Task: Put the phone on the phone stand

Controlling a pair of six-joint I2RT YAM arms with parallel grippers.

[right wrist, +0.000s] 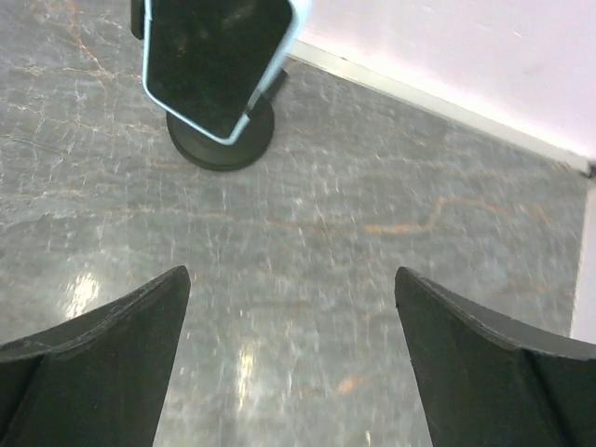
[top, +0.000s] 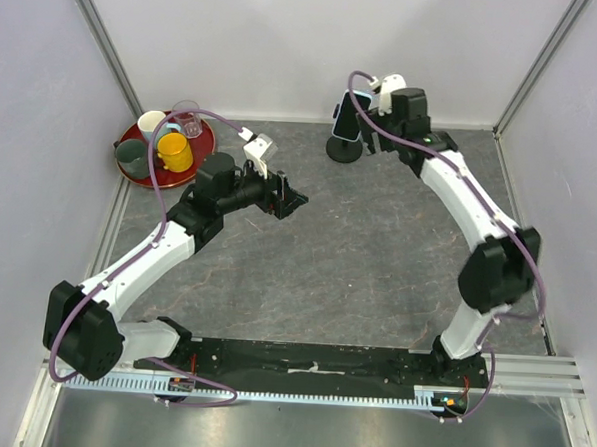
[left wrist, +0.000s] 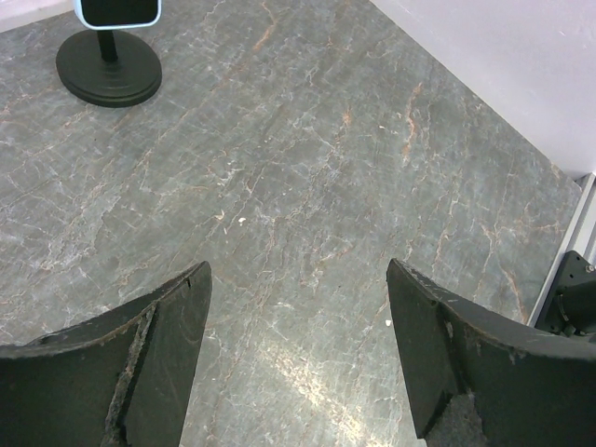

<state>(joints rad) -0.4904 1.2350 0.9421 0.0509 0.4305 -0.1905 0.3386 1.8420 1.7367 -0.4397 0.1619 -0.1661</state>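
Observation:
The phone [top: 348, 116], black-screened with a light blue edge, rests upright in the cradle of the black phone stand [top: 343, 149] at the back of the table. My right gripper [top: 371, 135] hangs just right of it, open, nothing between its fingers. In the right wrist view the phone [right wrist: 216, 60] and the stand's disc base [right wrist: 222, 140] lie ahead and left of my right gripper [right wrist: 291, 271], apart from both fingertips. My left gripper [top: 290, 198] hovers open and empty over mid-table. Far off in the left wrist view are the phone [left wrist: 116, 11] and stand [left wrist: 109, 70], beyond my left gripper [left wrist: 298, 265].
A red tray [top: 131, 173] at the back left holds a yellow cup [top: 175, 152], a green mug [top: 132, 157], a white cup [top: 151, 126] and a clear glass [top: 189, 123]. White walls close in the back and both sides. A metal rail [top: 531, 371] runs along the near edge.

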